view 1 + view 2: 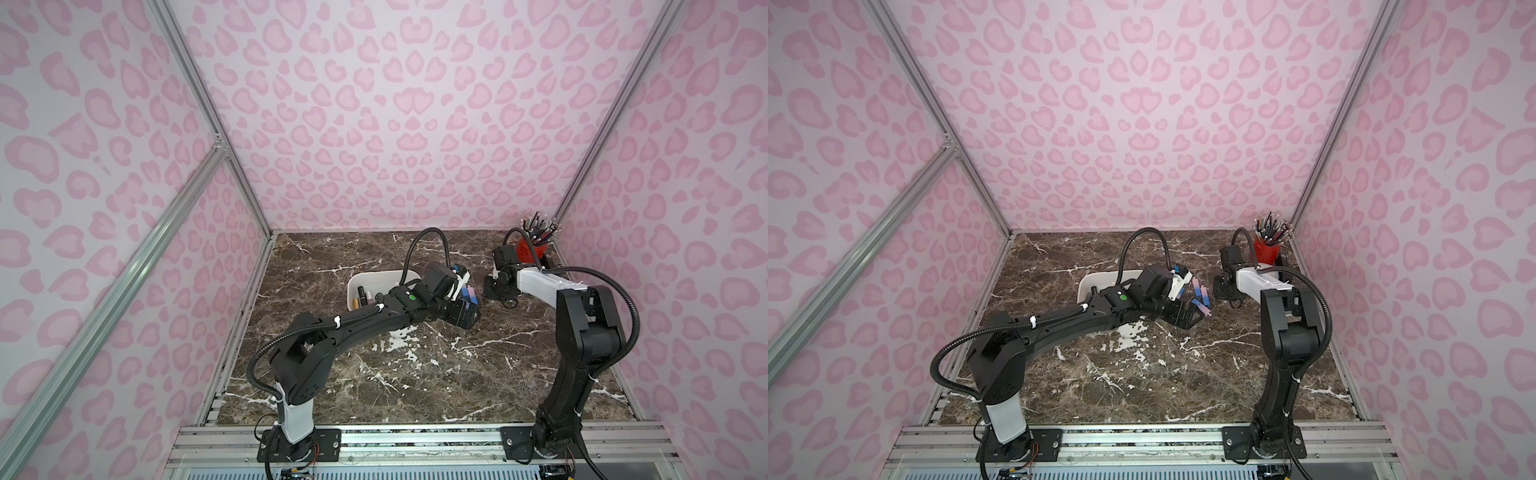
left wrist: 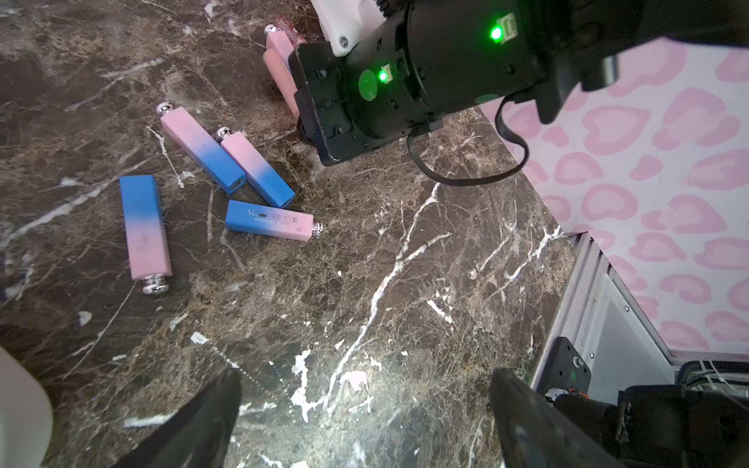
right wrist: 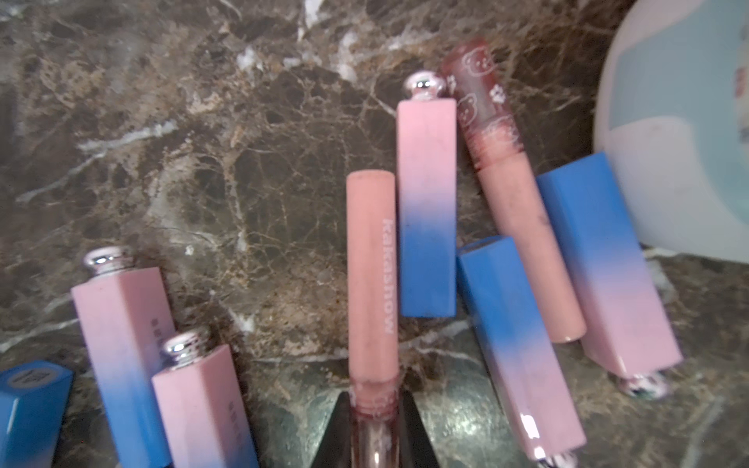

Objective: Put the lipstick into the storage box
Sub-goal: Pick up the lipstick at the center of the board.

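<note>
Well to the right of the white storage box (image 1: 374, 280), the right arm bends sharply at the elbow and sends its white forearm inward with the wrist tipped down. Its right tool (image 3: 375, 409) is clenched on the clear neck of a round peach-pink lipstick (image 3: 371, 263), which lies among square pink-and-blue lipsticks (image 2: 202, 150) scattered on the marble counter (image 2: 405, 304). The left arm stretches low across the box's near side, its left tool (image 2: 364, 389) released, fingers spread wide above bare counter near those lipsticks. Inside the box lie a few dark tubes (image 1: 362, 297).
</note>
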`<state>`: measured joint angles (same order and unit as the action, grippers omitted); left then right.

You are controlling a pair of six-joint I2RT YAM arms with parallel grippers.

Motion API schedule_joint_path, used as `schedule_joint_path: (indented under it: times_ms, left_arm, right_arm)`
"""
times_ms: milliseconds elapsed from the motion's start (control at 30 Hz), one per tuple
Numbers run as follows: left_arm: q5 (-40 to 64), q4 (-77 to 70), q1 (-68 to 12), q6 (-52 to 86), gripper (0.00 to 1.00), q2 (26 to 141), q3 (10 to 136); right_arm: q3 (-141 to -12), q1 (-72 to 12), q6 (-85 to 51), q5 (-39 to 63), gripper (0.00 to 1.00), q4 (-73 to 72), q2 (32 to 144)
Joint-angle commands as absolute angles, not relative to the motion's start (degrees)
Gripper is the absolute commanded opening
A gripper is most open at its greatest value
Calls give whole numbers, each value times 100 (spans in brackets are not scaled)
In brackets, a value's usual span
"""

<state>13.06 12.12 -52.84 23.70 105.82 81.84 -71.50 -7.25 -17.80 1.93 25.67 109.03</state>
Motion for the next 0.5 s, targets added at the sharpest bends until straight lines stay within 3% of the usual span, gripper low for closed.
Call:
schedule_joint_path:
  times_ms: [0,233,467]
  left_arm:
    - [1201,1134,-5273,2288,98,10481,8131]
    - [934,1335,-5249,2113,98,10198,7972]
    - [261,1605,-5065,1910,98,9159,7070]
  right_arm:
    - [-7124,-774,-1784,123,11,2688,10843]
    - [-7117,-1031,-1803,81,10,2856,10557]
    - [-7508,-1815,-1844,-220,10,3270,10355]
